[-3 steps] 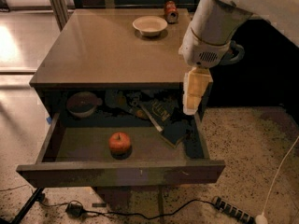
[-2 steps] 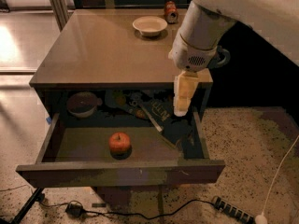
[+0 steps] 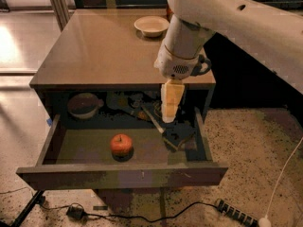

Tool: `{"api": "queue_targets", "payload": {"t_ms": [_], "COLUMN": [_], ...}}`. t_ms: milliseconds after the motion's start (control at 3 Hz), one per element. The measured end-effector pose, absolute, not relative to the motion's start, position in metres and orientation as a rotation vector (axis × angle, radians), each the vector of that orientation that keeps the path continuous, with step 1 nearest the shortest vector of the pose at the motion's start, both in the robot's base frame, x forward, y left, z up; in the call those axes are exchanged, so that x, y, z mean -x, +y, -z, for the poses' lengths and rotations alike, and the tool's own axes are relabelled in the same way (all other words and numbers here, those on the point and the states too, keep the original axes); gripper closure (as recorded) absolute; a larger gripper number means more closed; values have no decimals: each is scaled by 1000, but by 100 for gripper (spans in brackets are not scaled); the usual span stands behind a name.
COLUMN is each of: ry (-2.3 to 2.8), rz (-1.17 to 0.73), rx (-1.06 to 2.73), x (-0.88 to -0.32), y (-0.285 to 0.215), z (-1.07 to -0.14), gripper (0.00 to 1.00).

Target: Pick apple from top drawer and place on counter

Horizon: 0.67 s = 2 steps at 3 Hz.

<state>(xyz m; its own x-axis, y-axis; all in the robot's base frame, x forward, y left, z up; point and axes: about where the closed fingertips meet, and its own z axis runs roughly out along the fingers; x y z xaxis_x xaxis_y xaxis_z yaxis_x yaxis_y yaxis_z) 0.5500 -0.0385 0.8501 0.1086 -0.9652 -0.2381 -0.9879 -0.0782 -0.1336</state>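
The red-orange apple (image 3: 121,144) lies on the floor of the open top drawer (image 3: 120,174), a little left of its middle and near the front panel. My gripper (image 3: 170,116) hangs from the white arm over the right part of the drawer, up and to the right of the apple and apart from it. The tan counter (image 3: 109,46) tops the dark cabinet behind the drawer.
A white bowl (image 3: 151,25) stands at the back of the counter. A grey bowl (image 3: 84,105) and several dark items (image 3: 175,134) lie in the back and right of the drawer. Cables and a power strip (image 3: 234,213) run on the speckled floor.
The arm and gripper have moved left and lower, from beside the drawer's right edge to over its right part. The apple has not moved.
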Motion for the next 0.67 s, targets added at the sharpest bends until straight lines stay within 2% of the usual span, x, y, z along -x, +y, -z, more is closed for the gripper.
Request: {"api": "queue_targets", "payload": {"t_ms": [667], "ry": [1896], "rz": [-176], "rx": [2188], "x": [-549], "y": [-19], "z": [-827], "gripper": [0]}}
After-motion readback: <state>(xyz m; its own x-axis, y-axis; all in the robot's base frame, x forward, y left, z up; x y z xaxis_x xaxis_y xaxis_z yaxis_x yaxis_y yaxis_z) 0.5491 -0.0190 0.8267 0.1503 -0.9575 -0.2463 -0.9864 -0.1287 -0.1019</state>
